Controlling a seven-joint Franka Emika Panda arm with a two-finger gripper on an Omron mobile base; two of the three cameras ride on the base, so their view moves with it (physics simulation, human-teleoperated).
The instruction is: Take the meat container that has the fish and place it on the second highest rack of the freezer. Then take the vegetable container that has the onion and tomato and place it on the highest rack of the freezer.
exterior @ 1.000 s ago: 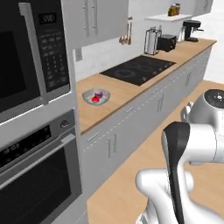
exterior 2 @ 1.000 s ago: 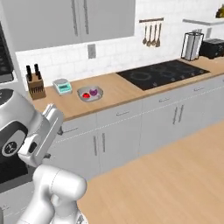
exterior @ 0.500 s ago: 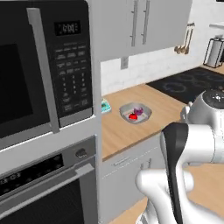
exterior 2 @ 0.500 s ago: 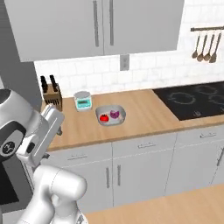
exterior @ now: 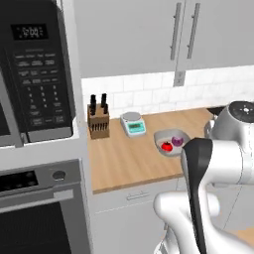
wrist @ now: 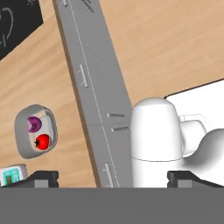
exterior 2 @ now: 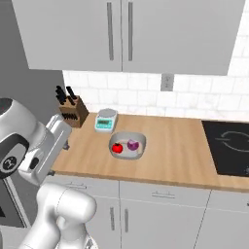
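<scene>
And there's our claw (wrist: 112, 176), released, its two dark fingertips (wrist: 43, 176) spread to opposite sides at the bottom of the hand view and nothing between them, staring down past the grey cabinet fronts (wrist: 94, 92) at the wooden floor. Off to one side of that same view we catch the vegetable container (wrist: 36, 131), a shallow grey bowl sitting on the wooden counter (wrist: 26, 83), with the purple onion (wrist: 32, 124) and the red tomato (wrist: 42, 141) side by side inside it, touching or very nearly so. From the left base view we see the container (exterior: 171, 143) near the front half of the counter (exterior: 124, 158), tomato (exterior: 167, 146) on the left, onion (exterior: 177, 141) on the right (partly tucked behind our own white arm). Just behind and left of it stands a small teal kitchen scale (exterior: 133, 123), and further left a knife block (exterior: 98, 121) with black handles sticking up, hard against the tall oven housing, where a microwave (exterior: 34, 74) sits above a wall oven (exterior: 39, 208). The right base view gives us the same line-up along the tiled wall: knife block (exterior 2: 72, 109), scale (exterior 2: 106, 119), then the container (exterior 2: 128, 145) out in front, and a black cooktop (exterior 2: 228, 153) well apart at the far right. Grey wall cupboards (exterior 2: 121, 34) hang above it all.
</scene>
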